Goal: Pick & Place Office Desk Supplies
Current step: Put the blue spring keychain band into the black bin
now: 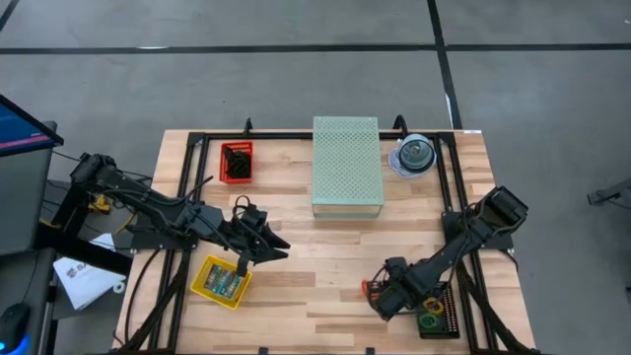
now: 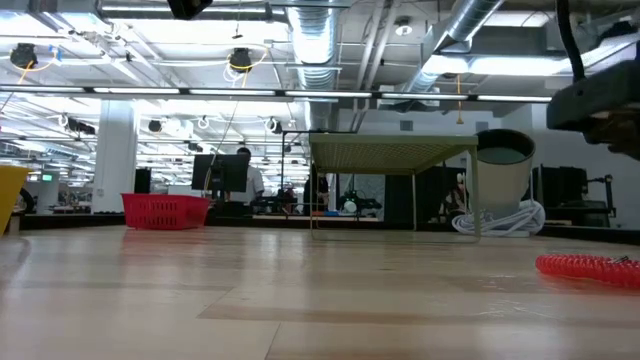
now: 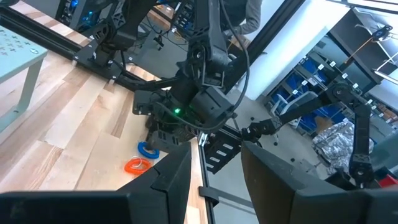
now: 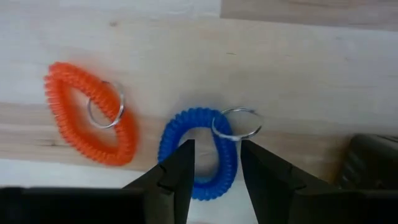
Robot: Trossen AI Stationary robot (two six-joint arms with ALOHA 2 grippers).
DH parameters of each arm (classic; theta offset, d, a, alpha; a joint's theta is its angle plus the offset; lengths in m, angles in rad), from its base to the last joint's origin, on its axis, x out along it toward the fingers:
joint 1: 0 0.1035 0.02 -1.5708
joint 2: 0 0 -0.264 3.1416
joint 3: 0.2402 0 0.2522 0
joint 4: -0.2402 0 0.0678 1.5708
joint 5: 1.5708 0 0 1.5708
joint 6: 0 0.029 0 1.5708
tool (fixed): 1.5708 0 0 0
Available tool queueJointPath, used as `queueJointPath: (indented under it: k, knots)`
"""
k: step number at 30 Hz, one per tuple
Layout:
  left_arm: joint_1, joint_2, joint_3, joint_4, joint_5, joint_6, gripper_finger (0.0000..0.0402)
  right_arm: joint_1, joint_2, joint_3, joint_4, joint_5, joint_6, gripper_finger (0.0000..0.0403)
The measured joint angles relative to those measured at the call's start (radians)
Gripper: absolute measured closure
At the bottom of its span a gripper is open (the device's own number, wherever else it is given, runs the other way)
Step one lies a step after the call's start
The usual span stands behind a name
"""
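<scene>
Right gripper (image 4: 216, 165) straddles blue loop (image 4: 199, 152), orange loop (image 4: 90, 112) just beside.

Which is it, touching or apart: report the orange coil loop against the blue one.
Apart. The right wrist view shows a strip of bare wood between the orange coil loop and the blue coil loop.

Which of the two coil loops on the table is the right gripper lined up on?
The blue loop. It lies between the right gripper's fingers, which straddle its side; the orange loop lies off to one side, clear of them.
</scene>
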Motion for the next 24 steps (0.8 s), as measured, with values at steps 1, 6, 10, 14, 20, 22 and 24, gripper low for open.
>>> queueJointPath:
  k: [1,6,10,14,20,22,24]
  knots:
    - [0.0,0.0,0.0,0.0,0.0,-0.001,0.0266,0.0,0.0,-0.006,0.002,-0.003,0.0,0.0276]
    - [0.0,0.0,0.0,0.0,-0.009,-0.003,0.0266,0.0,0.0,-0.021,-0.002,-0.014,-0.004,0.0277]
    - [0.0,0.0,0.0,0.0,-0.012,-0.004,0.0266,-0.004,-0.005,-0.048,0.024,-0.023,-0.005,0.029]
    - [0.0,0.0,0.0,0.0,-0.012,-0.004,0.0266,-0.004,-0.005,-0.06,0.036,-0.025,-0.009,0.0322]
    - [0.0,0.0,0.0,0.0,-0.016,-0.002,0.0266,-0.006,-0.004,-0.061,0.047,-0.023,-0.019,0.0387]
    - [0.003,0.0,0.0,0.0,-0.016,-0.002,0.0266,-0.009,-0.004,-0.061,0.06,-0.014,-0.037,0.0394]
    - [0.003,0.0,0.0,0.0,-0.017,-0.001,0.0266,-0.017,-0.001,-0.043,0.067,-0.012,-0.06,0.0391]
